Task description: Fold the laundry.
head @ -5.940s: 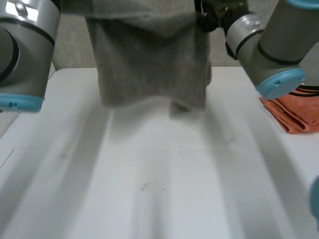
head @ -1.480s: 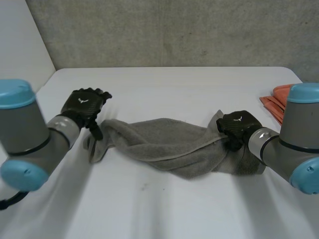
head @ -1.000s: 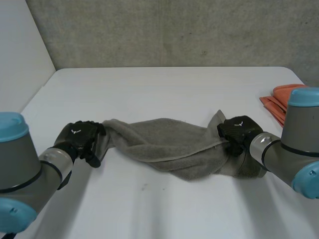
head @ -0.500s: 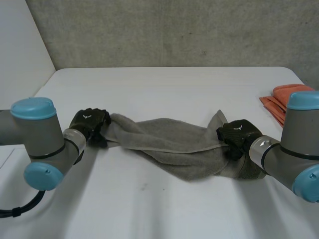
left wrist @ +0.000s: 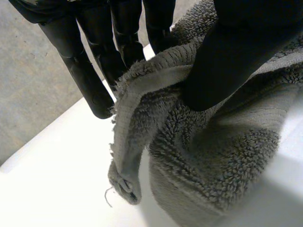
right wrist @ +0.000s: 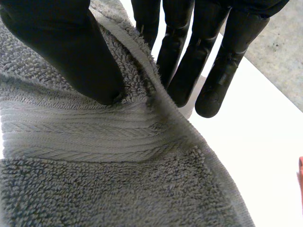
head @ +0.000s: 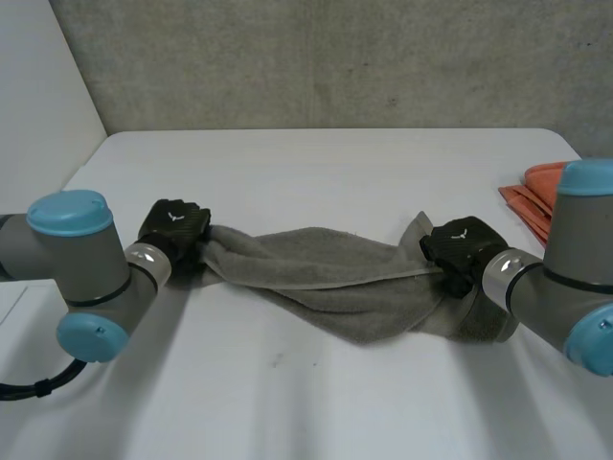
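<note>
A grey terry towel [head: 330, 278] lies bunched in a long band across the middle of the white table [head: 316, 163]. My left hand [head: 175, 224] is at the towel's left end. In the left wrist view its thumb [left wrist: 236, 56] presses the towel's edge [left wrist: 156, 75] against the fingers [left wrist: 94, 71], so it is shut on the cloth. My right hand [head: 458, 244] is at the towel's right end. In the right wrist view the towel's hem [right wrist: 142, 61] runs pinched between the thumb [right wrist: 61, 52] and the fingers [right wrist: 189, 52].
A folded orange cloth [head: 538, 195] lies at the table's right edge. A grey concrete wall [head: 335, 57] stands behind the table. Bare table stretches in front of and behind the towel.
The left hand, high above the table earlier, has come down and holds the towel's left end. The right hand has kept its pinch and come down too.
</note>
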Controlling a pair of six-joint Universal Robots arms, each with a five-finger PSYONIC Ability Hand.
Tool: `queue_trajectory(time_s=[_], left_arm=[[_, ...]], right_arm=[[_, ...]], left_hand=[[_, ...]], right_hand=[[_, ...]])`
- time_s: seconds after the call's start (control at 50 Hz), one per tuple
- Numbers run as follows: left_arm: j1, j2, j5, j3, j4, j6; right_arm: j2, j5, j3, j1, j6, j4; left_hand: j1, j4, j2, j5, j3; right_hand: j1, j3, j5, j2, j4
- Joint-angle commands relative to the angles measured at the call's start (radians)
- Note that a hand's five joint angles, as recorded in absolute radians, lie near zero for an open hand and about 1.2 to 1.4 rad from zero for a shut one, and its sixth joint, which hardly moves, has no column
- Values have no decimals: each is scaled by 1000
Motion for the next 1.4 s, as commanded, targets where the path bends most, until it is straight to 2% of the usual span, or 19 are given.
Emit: queue_trajectory(time_s=[0.02, 0.18, 0.26, 0.34, 0.46, 0.64, 0.7, 0.76, 0.84, 0.86, 0.92, 0.94, 0.98, 1.02, 1.08, 1.14, 1.26, 1.34, 1.4], left_arm=[[-4, 231, -4, -67, -37, 49], [-25, 590, 5, -136, -151, 42], [-14, 706, 36, -125, -271, 40], [-1, 741, 80, -94, -411, 42], [33, 720, 126, -64, -550, 49], [58, 415, 129, 42, -571, 52], [56, 288, 126, 134, -567, 51], [58, 206, 125, 230, -551, 46], [52, 114, 120, 410, -427, 42], [47, 99, 116, 474, -347, 37], [39, 94, 100, 540, -207, 34], [32, 99, 88, 566, -110, 38], [26, 106, 80, 580, -39, 38], [24, 129, 65, 587, 58, 34], [18, 168, 40, 574, 126, 34], [15, 206, 19, 530, 161, 32], [24, 218, 23, 322, 172, 31], [30, 226, 23, 147, 167, 28], [35, 226, 25, 13, 169, 29]], right_arm=[[-116, 0, -84, -2, -62, 168], [-358, -6, -174, -2, -78, 251], [-456, -14, -217, 0, -130, 333], [-486, -15, -240, 1, -212, 428], [-449, -2, -243, 7, -331, 544], [-218, -3, -323, 12, -318, 535], [-109, 0, -378, 12, -265, 458], [-18, 20, -456, 12, -201, 349], [71, 75, -627, 26, -139, 204], [86, 87, -665, 33, -128, 171], [126, 123, -810, 72, -93, 40], [128, 127, -838, 79, -84, 7], [128, 140, -898, 96, -59, -79], [120, 144, -910, 101, -45, -122], [91, 144, -900, 103, -27, -176], [62, 140, -859, 104, -24, -182], [-35, 118, -622, 95, -25, -180], [-76, 95, -414, 90, -33, -176], [-101, 45, -163, 93, -45, -141]], left_hand=[[298, 200, 208, 256, 208], [298, 200, 208, 256, 208], [298, 200, 208, 256, 208], [298, 200, 208, 256, 208], [298, 200, 208, 256, 208], [298, 200, 208, 256, 208], [298, 200, 208, 256, 208], [298, 200, 208, 256, 208], [298, 200, 208, 256, 208], [298, 200, 208, 256, 208], [298, 200, 208, 256, 208], [298, 200, 208, 256, 208], [298, 200, 208, 256, 208], [298, 200, 208, 256, 208], [298, 200, 208, 256, 208], [298, 200, 208, 256, 208], [298, 200, 208, 256, 208], [298, 200, 208, 256, 208], [298, 200, 208, 256, 208]], right_hand=[[426, 219, 237, 227, 203], [426, 219, 237, 227, 203], [426, 219, 237, 227, 203], [426, 219, 237, 227, 203], [426, 219, 237, 227, 203], [426, 219, 237, 227, 203], [426, 219, 237, 227, 203], [426, 219, 237, 227, 203], [426, 219, 237, 227, 203], [426, 219, 237, 227, 203], [426, 219, 237, 227, 203], [426, 219, 237, 227, 203], [426, 219, 237, 227, 203], [426, 219, 237, 227, 203], [426, 219, 237, 227, 203], [426, 219, 237, 227, 203], [426, 219, 237, 227, 203], [426, 219, 237, 227, 203], [426, 219, 237, 227, 203]])
